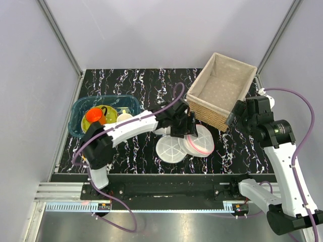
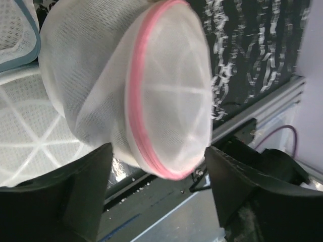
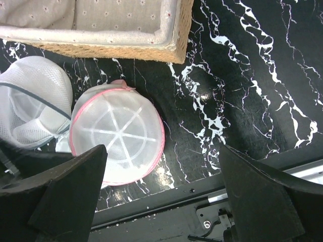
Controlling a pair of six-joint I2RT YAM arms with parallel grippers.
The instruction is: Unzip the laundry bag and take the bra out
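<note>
— From above, where is the laundry bag [image 1: 203,142]?

— On the black marbled table [image 1: 131,80], just in front of the wicker basket [image 1: 209,108]. It's touching a plain white mesh dome [image 1: 170,148] on its left. The left gripper [image 1: 187,132] hangs right at the bag's left edge. From up here I can't tell how its jaws stand.

— And the other arm?

— The right gripper [image 1: 236,114] is up beside the basket's right corner, well apart from the bag. Off to the left there's a blue tub [image 1: 81,108] with an orange cup [image 1: 94,116] in it.

— What does the left wrist camera give?

— The bag fills it, white mesh with the pink rim circling a ribbed face. The dark fingers [image 2: 81,191] stand wide, one on each side of the bag's lower edge. So the jaws are spread with the bag between them, not clamped on it. A ribbed white dome [image 2: 30,141] lies at the left, and a blue-trimmed mesh piece [image 2: 15,30] is in the top corner.

— And the right wrist camera?

— It looks down at a slant. The bag lies ribbed face up below the basket wall, against a white mesh dome with a dark cord across it. That gripper's jaws are wide apart with part of the bag and bare table showing between them. I can't make out the zipper pull.
</note>
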